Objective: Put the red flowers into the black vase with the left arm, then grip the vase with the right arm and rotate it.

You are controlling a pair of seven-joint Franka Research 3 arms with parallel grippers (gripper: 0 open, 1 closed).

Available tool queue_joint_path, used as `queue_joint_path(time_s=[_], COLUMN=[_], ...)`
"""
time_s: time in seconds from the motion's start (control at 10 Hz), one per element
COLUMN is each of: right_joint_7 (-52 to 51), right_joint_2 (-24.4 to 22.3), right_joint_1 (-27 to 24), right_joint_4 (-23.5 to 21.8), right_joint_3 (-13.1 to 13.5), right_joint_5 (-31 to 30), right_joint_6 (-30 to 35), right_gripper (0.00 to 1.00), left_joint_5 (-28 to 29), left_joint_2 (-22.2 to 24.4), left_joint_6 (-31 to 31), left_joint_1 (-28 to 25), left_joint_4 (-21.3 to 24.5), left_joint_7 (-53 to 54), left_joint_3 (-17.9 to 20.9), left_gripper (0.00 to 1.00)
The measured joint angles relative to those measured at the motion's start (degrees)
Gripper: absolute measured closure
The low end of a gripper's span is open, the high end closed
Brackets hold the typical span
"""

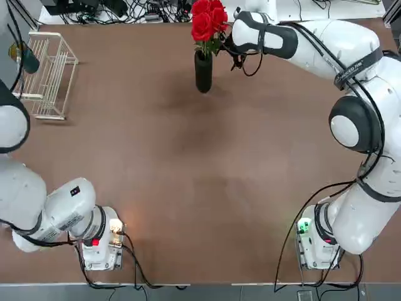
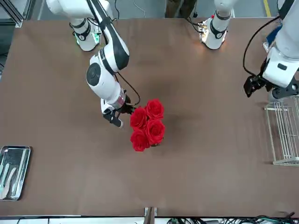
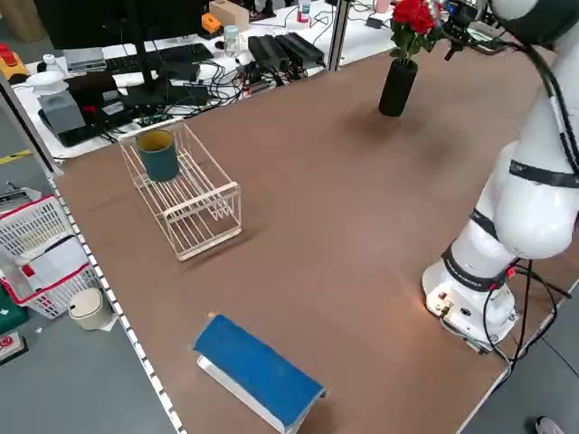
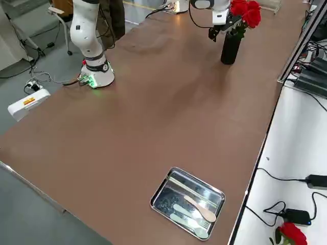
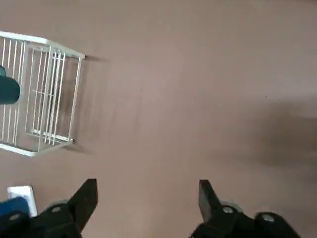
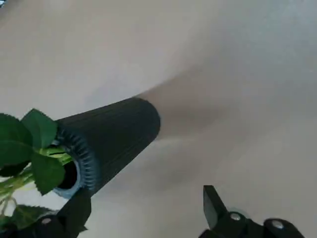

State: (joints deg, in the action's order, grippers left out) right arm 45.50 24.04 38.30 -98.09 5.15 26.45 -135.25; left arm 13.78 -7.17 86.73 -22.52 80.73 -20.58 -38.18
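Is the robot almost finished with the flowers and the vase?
About halfway. The red flowers already stand in the black vase, and the left tool is open and empty, away by the wire rack. In hand: the right tool is open beside the vase's top, not yet gripping it. Left to do: close on the vase and rotate it.

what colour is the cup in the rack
Dark teal cup with a yellow rim; clearest in the left side view.
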Motion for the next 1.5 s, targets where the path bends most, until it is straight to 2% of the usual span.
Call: queue_joint_path(time_s=[0.2, 0.3, 0.5, 0.6, 0.9, 1.2, 1.5], right_joint_7=[1.33, 2.28, 3.99, 5.08, 8.04, 9.06, 9.36], right_joint_2=[0.89, 1.45, 2.62, 3.04, 4.31, 5.06, 6.61], right_joint_1=[0.08, 0.13, 0.18, 0.21, 0.52, 1.07, 1.47], right_joint_4=[0.01, 0.04, 0.18, 0.37, 0.94, 1.39, 2.48], right_joint_3=[-1.09, -1.60, -2.50, -2.78, -3.18, -3.33, -3.40], right_joint_5=[0.40, 0.43, 0.49, 0.52, 0.64, 1.77, 1.88], right_joint_6=[-2.50, -3.76, -6.19, -7.05, -9.35, -11.27, -11.89], right_gripper=[0.00, 0.00, 0.00, 0.00, 0.00, 0.00, 0.00], left_joint_5=[-7.59, -11.25, -13.64, -13.65, -13.64, -13.64, -13.46], left_joint_2=[0.10, -0.04, -0.20, -0.30, 1.44, 2.20, 2.23], left_joint_6=[-0.62, -0.86, -0.80, 0.22, 2.14, 2.10, 2.39], left_joint_1=[9.29, 11.49, 15.89, 17.80, 20.75, 20.13, 17.83], left_joint_4=[0.49, 0.75, 0.95, 1.08, 3.39, 5.28, 4.90], left_joint_7=[2.49, 3.04, 3.84, 3.84, 4.71, 11.11, 11.76], left_joint_3=[13.80, 18.42, 25.26, 27.03, 28.32, 29.47, 29.73], left_gripper=[0.01, 0.01, 0.00, 0.00, 0.00, 0.00, 0.00])
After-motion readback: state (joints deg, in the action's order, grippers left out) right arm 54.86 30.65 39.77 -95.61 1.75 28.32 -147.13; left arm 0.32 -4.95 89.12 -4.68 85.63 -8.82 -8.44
